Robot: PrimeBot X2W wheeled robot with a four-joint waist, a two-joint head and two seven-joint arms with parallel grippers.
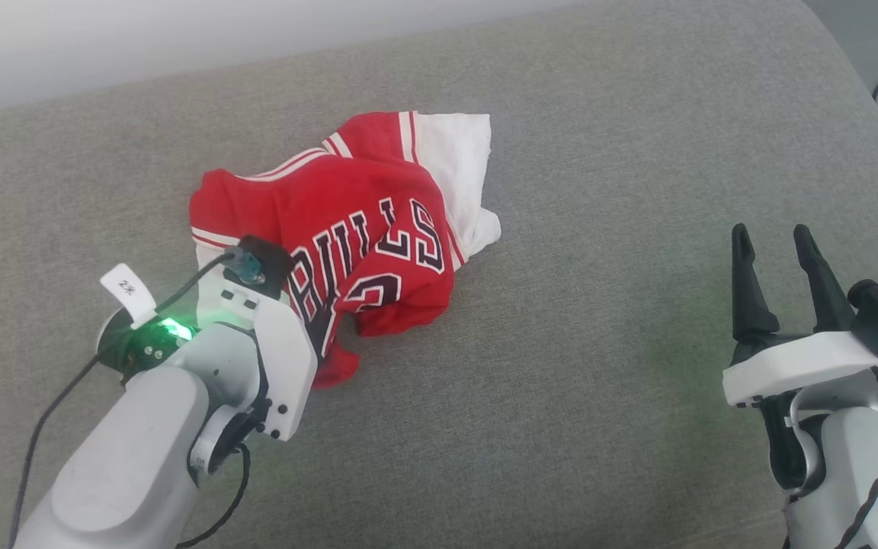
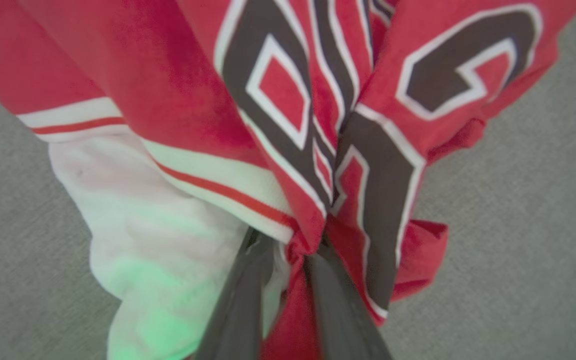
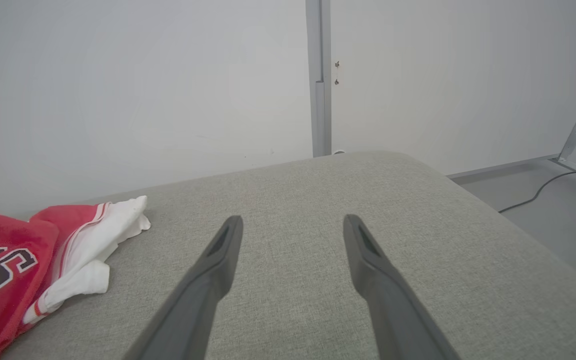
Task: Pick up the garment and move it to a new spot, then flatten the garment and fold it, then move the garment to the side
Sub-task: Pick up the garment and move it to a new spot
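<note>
Left gripper (image 2: 290, 247) pinches the crumpled garment (image 1: 347, 221) at its 7 o'clock edge; right gripper (image 1: 770, 236) hangs open, well apart at 3 o'clock, over the cushion (image 1: 561, 381)

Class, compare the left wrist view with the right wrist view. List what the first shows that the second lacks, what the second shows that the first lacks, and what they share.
Left wrist view: the left claw pinched shut on a bunched fold of the garment, with its black, white-edged lettering close up.
Right wrist view: the right claw open with nothing between its fingers, a white wall, and a cable on the floor.
Both: the red and white garment lying on the grey cushion.
</note>
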